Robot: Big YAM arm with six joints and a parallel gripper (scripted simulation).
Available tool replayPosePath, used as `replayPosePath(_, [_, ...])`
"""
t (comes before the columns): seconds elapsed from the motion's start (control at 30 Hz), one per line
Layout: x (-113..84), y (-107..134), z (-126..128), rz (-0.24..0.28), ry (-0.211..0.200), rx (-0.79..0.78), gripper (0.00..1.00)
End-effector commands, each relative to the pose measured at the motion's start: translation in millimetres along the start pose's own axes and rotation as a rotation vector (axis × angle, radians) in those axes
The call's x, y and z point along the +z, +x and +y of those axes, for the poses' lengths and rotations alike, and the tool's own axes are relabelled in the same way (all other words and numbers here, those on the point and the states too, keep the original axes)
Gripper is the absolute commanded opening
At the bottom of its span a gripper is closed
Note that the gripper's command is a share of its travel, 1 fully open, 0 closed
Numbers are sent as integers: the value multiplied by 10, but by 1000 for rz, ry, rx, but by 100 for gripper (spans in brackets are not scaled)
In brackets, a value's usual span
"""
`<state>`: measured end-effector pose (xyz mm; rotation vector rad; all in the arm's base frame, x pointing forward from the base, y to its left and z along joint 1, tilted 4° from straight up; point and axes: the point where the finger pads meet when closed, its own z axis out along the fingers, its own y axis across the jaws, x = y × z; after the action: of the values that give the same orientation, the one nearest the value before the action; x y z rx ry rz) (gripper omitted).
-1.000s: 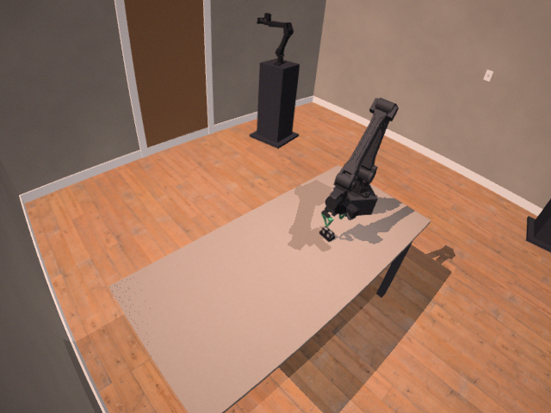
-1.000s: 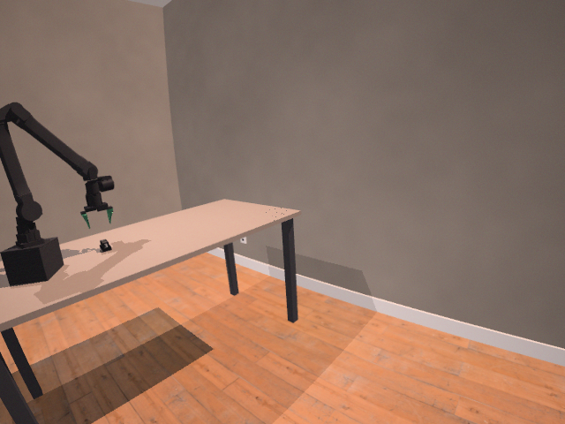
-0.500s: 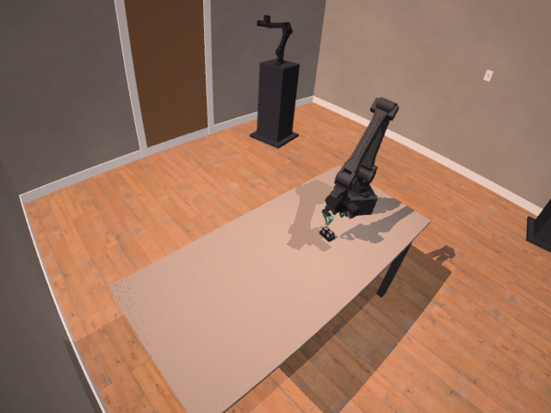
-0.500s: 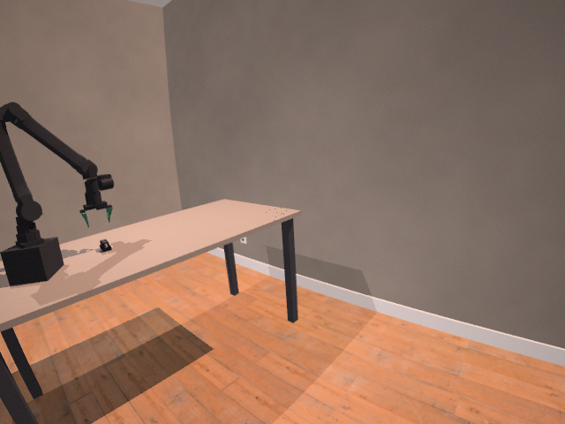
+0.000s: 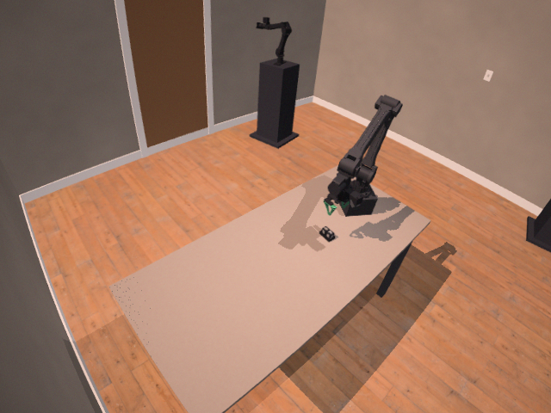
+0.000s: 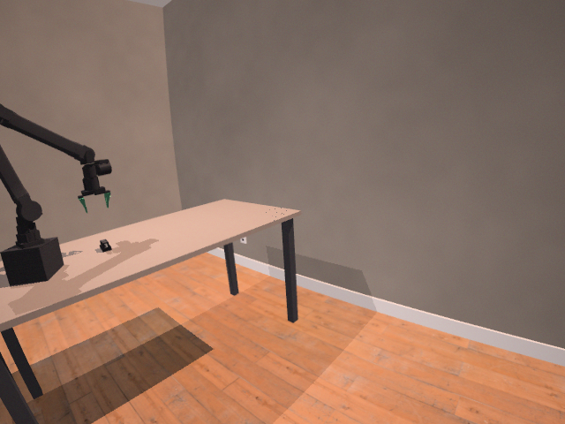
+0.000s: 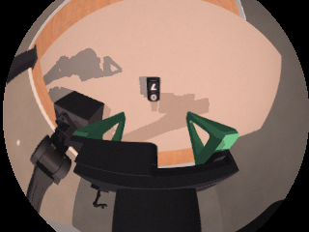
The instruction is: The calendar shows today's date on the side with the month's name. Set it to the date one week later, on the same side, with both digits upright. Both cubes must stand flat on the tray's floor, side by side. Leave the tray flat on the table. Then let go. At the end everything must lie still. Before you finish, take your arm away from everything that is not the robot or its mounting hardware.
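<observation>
On the small dark calendar (image 5: 327,233) (image 6: 105,245) (image 7: 154,90) I read a 0 and what looks like an upside-down 7. Other markings: too small to read.

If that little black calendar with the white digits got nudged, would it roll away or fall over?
Rolling seems unlikely: the calendar looks boxy, with straight edges. It sits low on the table, so a gentle push would probably slide it rather than topple it.
</observation>
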<state>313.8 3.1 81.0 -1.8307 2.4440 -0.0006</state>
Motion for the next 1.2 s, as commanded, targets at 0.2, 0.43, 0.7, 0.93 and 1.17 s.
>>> replayPosePath(0.2, [-340, -53, -202, -17, 50, -6, 100])
replayPosePath(0.43, [-315, -55, -213, -16, 47, -6, 100])
replayPosePath(0.7, [-315, -55, -213, -16, 47, -6, 100])
replayPosePath(0.93, [-315, -55, -213, -16, 47, -6, 100])
replayPosePath(1.17, [-315, -55, -213, -16, 47, -6, 100])
